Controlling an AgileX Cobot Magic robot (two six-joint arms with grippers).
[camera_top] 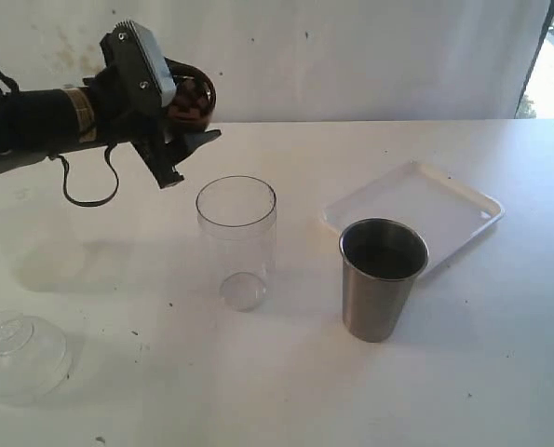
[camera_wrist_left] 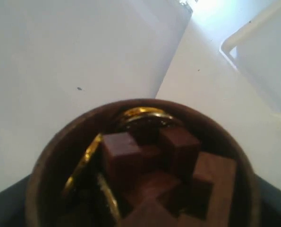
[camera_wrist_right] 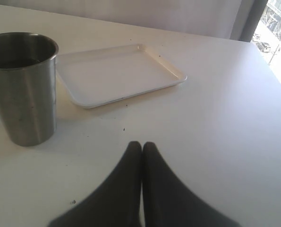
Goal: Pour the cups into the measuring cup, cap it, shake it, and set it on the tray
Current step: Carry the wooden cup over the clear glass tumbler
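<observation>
On a broad white table (camera_top: 500, 391). Toward the back right, the white tray (camera_top: 463, 200), flat and bare. Just in front of its near corner, the steel tumbler (camera_top: 381, 279), upright, dark inside, contents not readable. Left of that and apart from it, the measuring cup (camera_top: 236, 242), upright, uncapped, apparently empty. At the near left, well apart from everything else, a clear domed lid (camera_top: 20, 354) resting rim down, probably the cap. No sign of the frosted cup in any view.

Above and to the left of the measuring cup, the left gripper (camera_top: 195, 119), spread wide around the wooden cup (camera_top: 195, 98) and clamping it by the sides. Lifted clear of the table, tipped over toward the clear tumbler, not yet above its mouth. Well above the table near the steel tumbler and tray, the right gripper (camera_wrist_right: 141, 156), pressed fully shut, holding nothing. Inside the wooden cup, in the left wrist view: brown cubes (camera_wrist_left: 123, 151) and thin gold rings (camera_wrist_left: 140, 113), all lodged in the bowl, none spilling.

Looks like the first pour, at the approach. Next: carry the cup's lip across over the open mouth, then tilt further to drop the pieces inside rather than off the rim. Calls for careful centring before any more tipping, and a slow roll of the wrist.
</observation>
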